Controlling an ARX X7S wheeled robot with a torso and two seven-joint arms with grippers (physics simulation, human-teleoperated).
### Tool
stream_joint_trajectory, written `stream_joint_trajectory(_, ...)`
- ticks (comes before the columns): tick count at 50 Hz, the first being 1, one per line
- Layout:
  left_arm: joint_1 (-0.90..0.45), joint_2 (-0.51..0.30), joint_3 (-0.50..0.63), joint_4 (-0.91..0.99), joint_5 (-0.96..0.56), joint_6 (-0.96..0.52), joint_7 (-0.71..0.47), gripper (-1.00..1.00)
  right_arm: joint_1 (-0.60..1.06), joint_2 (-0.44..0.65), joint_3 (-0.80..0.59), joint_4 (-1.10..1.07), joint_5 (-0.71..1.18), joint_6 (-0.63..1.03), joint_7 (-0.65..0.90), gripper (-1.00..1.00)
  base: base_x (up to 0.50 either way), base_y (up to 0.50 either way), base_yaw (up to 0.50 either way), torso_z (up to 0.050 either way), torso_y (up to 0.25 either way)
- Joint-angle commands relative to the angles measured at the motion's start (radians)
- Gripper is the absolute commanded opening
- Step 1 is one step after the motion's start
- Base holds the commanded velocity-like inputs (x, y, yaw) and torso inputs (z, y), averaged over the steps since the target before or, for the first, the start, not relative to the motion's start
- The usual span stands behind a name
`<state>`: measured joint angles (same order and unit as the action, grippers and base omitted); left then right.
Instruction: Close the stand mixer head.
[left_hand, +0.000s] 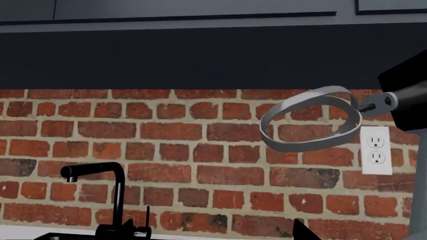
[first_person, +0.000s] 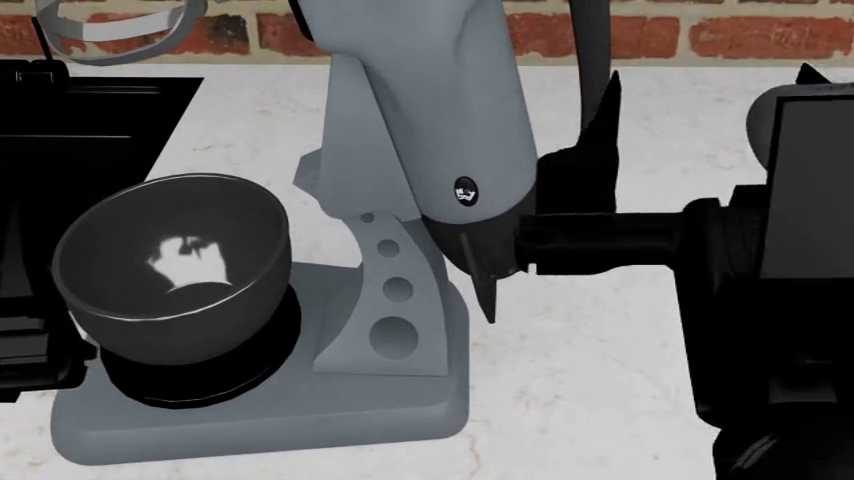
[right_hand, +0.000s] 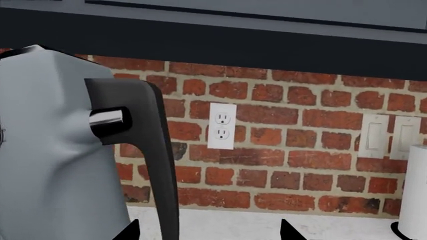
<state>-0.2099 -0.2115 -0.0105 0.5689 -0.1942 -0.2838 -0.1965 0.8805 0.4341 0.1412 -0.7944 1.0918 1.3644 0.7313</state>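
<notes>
The stand mixer head (first_person: 427, 100) is a long grey body, tilted up above its neck, with a round logo badge (first_person: 465, 190). Its silver whisk (first_person: 120, 25) points to the far left, above the dark bowl (first_person: 174, 270). My right gripper (first_person: 547, 205) is open at the head's rear end, both fingers pointing forward, to the right of it. In the right wrist view the grey head (right_hand: 53, 150) and its black end cap (right_hand: 150, 150) stand at the left, beyond the open fingertips of this gripper (right_hand: 209, 232). My left gripper (left_hand: 213, 232) is open and empty, with the whisk (left_hand: 310, 120) ahead of it.
The grey base (first_person: 267, 420) and the neck with oval holes (first_person: 394, 290) stand on a light counter. A black faucet (left_hand: 100, 200) and sink (first_person: 80, 120) are at the left. A brick wall carries an outlet (right_hand: 221, 126) and switches (right_hand: 390, 136). A white object (right_hand: 417, 190) stands at the right.
</notes>
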Motion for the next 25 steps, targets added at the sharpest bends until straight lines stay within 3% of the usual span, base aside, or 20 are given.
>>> stream_joint_trajectory(1,-0.001,-0.007,-0.009,0.006,-0.021,-0.005,-0.005,1.0,0.249,0.03,-0.06,0.186,0.156,0.165,0.109,1.0,0.0,0.0,0.0,0.0,0.0)
stream_joint_trajectory(4,0.001,-0.009,-0.005,0.015,-0.026,-0.01,-0.007,1.0,0.3,0.022,-0.09,0.246,0.186,0.181,0.125,1.0,0.0,0.0,0.0,0.0,0.0)
stream_joint_trajectory(13,-0.003,-0.018,-0.004,0.016,-0.034,-0.008,-0.018,1.0,0.373,0.043,-0.267,0.448,0.061,0.099,-0.029,1.0,0.0,0.0,0.0,0.0,0.0)
stream_joint_trajectory(25,-0.001,-0.029,0.0,0.022,-0.044,-0.008,-0.03,1.0,0.426,0.039,-0.368,0.583,0.015,0.058,-0.125,1.0,0.0,0.0,0.0,0.0,0.0)
